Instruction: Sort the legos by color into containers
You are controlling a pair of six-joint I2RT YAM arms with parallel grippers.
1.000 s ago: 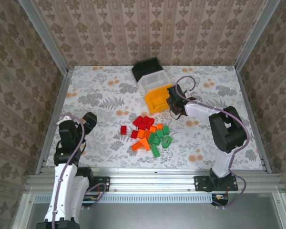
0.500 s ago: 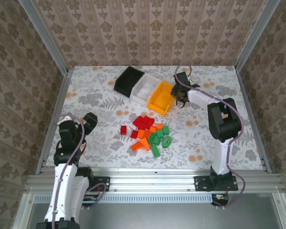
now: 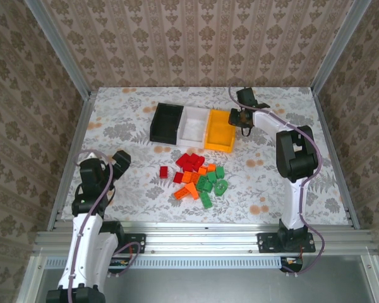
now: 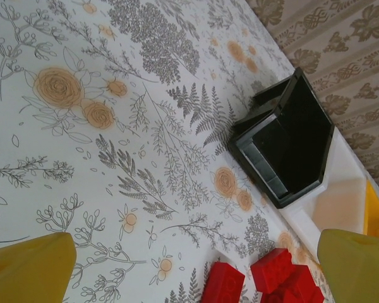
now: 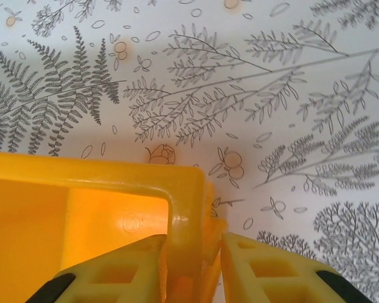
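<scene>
Three bins stand in a row at the back of the table: black [image 3: 166, 123], white [image 3: 196, 124], yellow-orange [image 3: 220, 130]. My right gripper [image 3: 239, 117] is shut on the yellow bin's right wall near its far corner; in the right wrist view that wall [image 5: 186, 208] sits pinched between the fingers of the gripper [image 5: 191, 271]. The legos [image 3: 199, 177] lie in a loose red, orange and green pile in front of the bins, with one red brick [image 3: 163, 171] apart at the left. My left gripper [image 3: 118, 160] hangs open over the table's left side; its wrist view shows the black bin [image 4: 290, 142] and red bricks [image 4: 278, 274].
The table wears a floral cloth [image 3: 132, 139]. Aluminium rails and papered walls close it in on the left [image 3: 76, 145], right [image 3: 331, 145] and back. The white bin [image 4: 331, 196] touches the black one.
My right gripper has swung toward the back, dragging the yellow bin; the white and black bins moved with it and now form a straight row. The left arm shifted slightly.
</scene>
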